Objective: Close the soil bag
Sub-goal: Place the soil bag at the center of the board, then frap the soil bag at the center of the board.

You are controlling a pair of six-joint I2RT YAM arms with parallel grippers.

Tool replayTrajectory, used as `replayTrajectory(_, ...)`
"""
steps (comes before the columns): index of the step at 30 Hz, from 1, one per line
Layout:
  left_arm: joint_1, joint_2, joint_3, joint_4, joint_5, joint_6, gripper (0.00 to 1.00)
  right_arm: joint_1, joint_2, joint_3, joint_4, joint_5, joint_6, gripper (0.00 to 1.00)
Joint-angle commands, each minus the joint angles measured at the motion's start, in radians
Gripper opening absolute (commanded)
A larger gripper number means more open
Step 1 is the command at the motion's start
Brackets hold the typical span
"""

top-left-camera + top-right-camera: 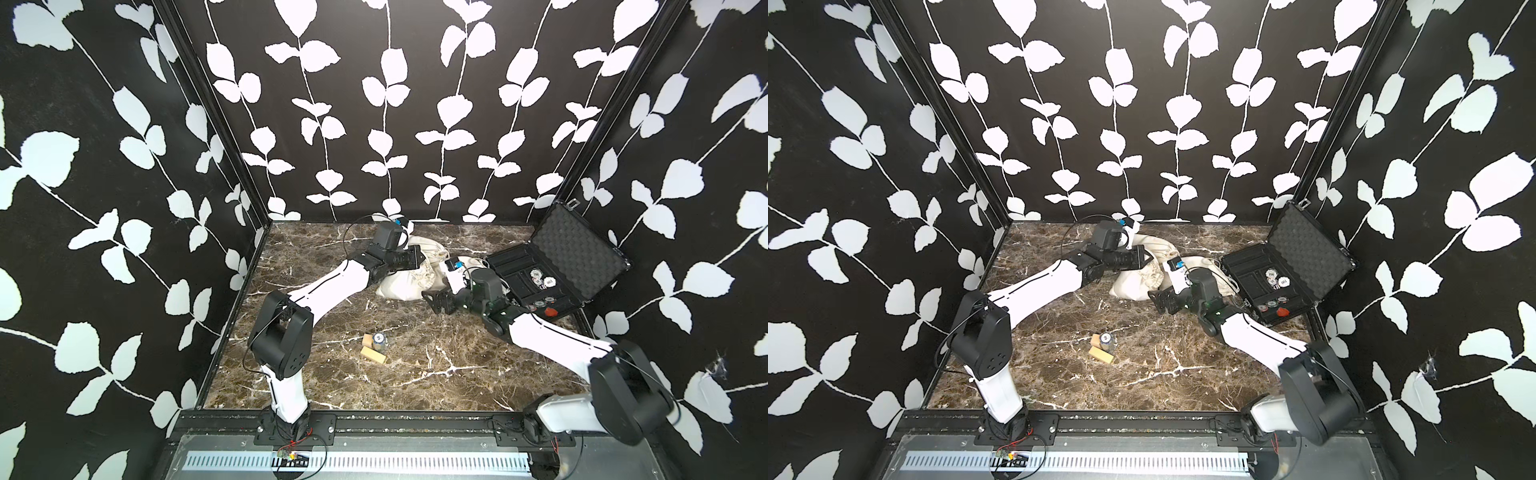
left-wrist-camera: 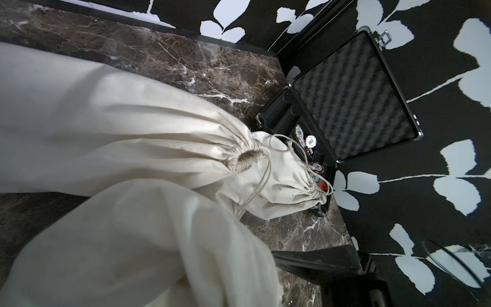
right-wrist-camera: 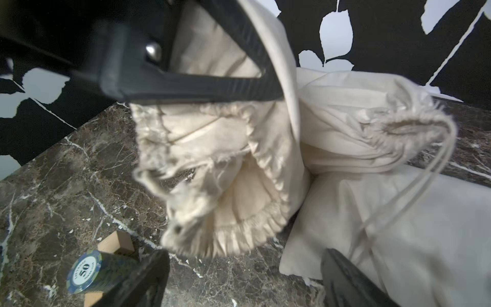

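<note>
Here, the left gripper (image 3: 273,90) is pinched on cloth of the bag (image 3: 225,164) (its mouth gapes open). The right gripper (image 3: 243,263) hovers just before that mouth, jaws apart.

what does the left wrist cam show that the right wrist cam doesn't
Only left wrist: the open case with poker chips inside. Only right wrist: the open mouth of the soil bag, the left gripper shut on its cloth, a chip stack and a wooden block. Both: a cinched bag and the marble table.
</note>
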State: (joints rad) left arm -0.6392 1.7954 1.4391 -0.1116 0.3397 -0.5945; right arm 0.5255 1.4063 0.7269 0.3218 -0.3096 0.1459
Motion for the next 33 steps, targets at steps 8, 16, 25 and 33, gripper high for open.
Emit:
replayTrajectory(8,-0.009,-0.071,0.003,0.024,0.032,0.044,0.11,0.004,0.098,0.099,0.121,-0.008,-0.011,0.51)
replayTrajectory(16,-0.007,-0.131,0.011,-0.028,-0.015,0.129,0.38,0.005,0.000,0.105,-0.038,-0.021,-0.096,0.11)
replayTrajectory(25,-0.006,-0.455,-0.265,0.020,-0.173,0.289,0.64,0.007,-0.027,0.178,-0.084,-0.116,-0.053,0.00)
replayTrajectory(33,-0.031,-0.644,-0.462,0.131,-0.075,0.362,0.56,0.018,-0.017,0.232,-0.159,-0.149,-0.074,0.12)
